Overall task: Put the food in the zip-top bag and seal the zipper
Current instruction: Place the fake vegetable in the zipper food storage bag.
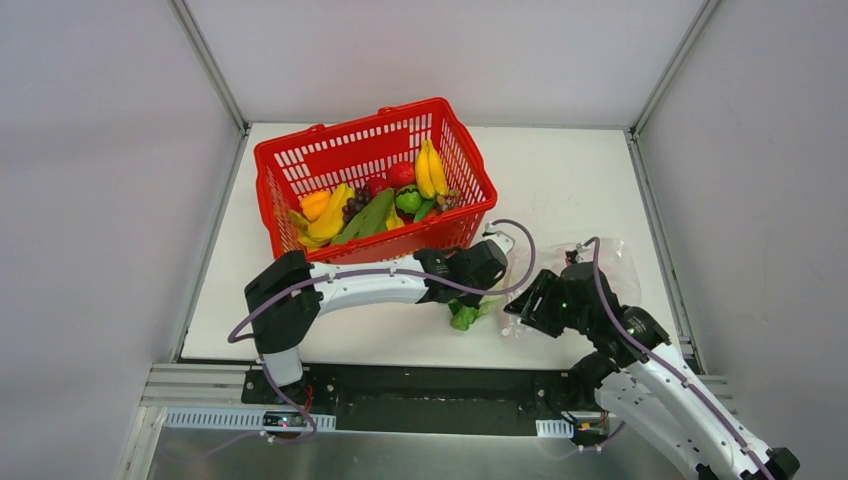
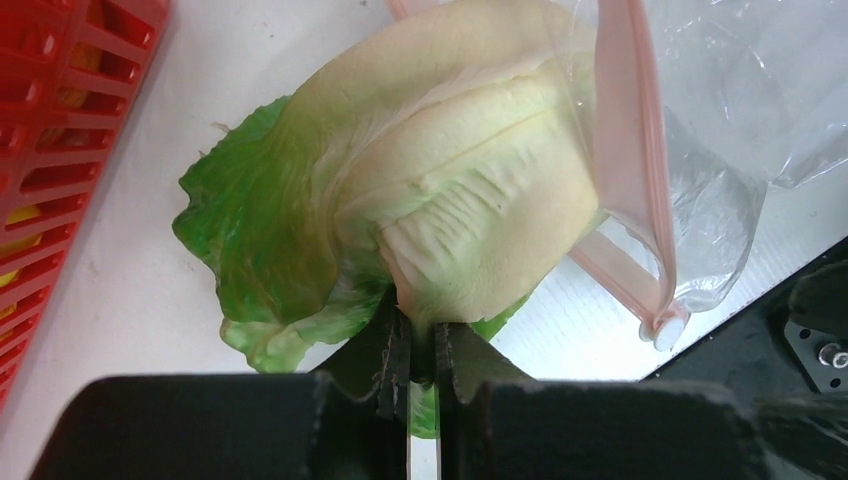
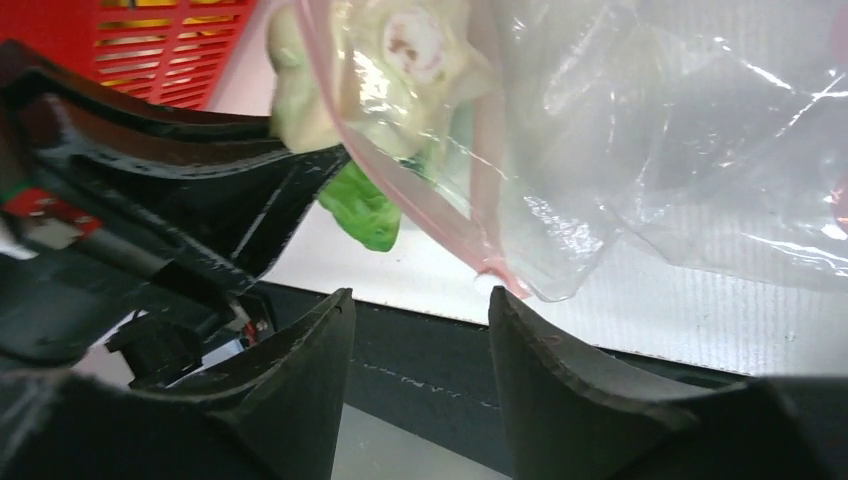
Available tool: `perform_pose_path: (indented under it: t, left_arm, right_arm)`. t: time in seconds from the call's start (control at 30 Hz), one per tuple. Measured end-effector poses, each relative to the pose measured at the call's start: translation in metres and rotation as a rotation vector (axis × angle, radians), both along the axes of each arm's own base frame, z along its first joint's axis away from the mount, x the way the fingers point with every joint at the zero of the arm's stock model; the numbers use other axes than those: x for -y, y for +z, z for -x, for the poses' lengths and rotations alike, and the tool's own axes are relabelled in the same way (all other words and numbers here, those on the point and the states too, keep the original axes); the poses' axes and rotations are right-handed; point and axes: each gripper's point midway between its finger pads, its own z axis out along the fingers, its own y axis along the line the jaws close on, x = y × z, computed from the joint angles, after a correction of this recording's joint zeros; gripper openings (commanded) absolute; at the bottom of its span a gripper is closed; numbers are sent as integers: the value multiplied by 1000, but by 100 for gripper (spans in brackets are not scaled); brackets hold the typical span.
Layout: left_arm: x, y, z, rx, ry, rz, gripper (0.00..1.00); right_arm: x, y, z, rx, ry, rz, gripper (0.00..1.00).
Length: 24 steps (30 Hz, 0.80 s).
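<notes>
My left gripper (image 2: 422, 335) is shut on the leafy part of the green and pale lettuce (image 2: 440, 200) and holds it at the mouth of the clear zip-top bag (image 2: 720, 110). The lettuce's base is under the pink zipper strip (image 2: 630, 130). In the top view the lettuce (image 1: 465, 314) is near the table's front edge, beside the bag (image 1: 610, 262). My right gripper (image 3: 420, 305) is open and empty, just below the bag's corner (image 3: 540, 270). The other food (image 1: 375, 205), bananas, grapes, apple, orange and cucumber, lies in the red basket.
The red mesh basket (image 1: 285, 160) stands at the back left of the white table and shows at the left edge of the left wrist view (image 2: 60, 120). The table's front edge and the black base rail (image 1: 430, 385) are close below both grippers.
</notes>
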Motion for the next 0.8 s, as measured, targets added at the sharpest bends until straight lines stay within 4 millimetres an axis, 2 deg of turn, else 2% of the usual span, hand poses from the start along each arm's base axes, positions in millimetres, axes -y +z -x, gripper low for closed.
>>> perform_pose_path:
  t: [0.3, 0.53, 0.6, 0.63, 0.8]
  left_arm:
    - [3, 5, -2, -5, -3, 10, 0]
    - [7, 1, -2, -15, -11, 0, 0]
    - [9, 0, -1, -24, -20, -1, 0]
    - [9, -1, -2, -31, -22, -4, 0]
    - [11, -2, 0, -44, -42, -6, 0]
  right_arm:
    - [3, -41, -5, 0, -37, 125, 43]
    - [-2, -50, -18, 74, -51, 207, 33]
    - [1, -55, -20, 94, -60, 263, 27]
    - [5, -59, -23, 118, -70, 316, 12]
    - [5, -60, -27, 166, -70, 364, 0]
